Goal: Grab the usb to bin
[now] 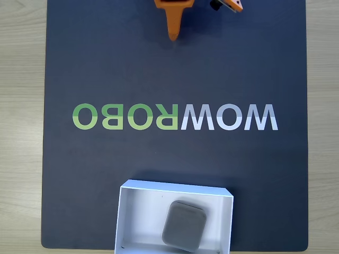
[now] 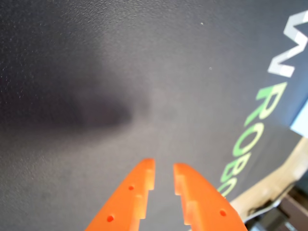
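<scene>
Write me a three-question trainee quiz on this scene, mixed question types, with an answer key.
1. True or false: the usb lies inside the bin in the fixed view.
2. Multiple choice: in the wrist view, what is between the fingertips of the gripper?
A. the gray block
B. nothing, only bare dark mat shows in the narrow gap
C. a white box wall
3. Fill in: in the fixed view, the orange arm sits at the ____ edge of the picture, across the WOWROBO lettering from the bin.

Key: 1 true; 2 B; 3 top.
</scene>
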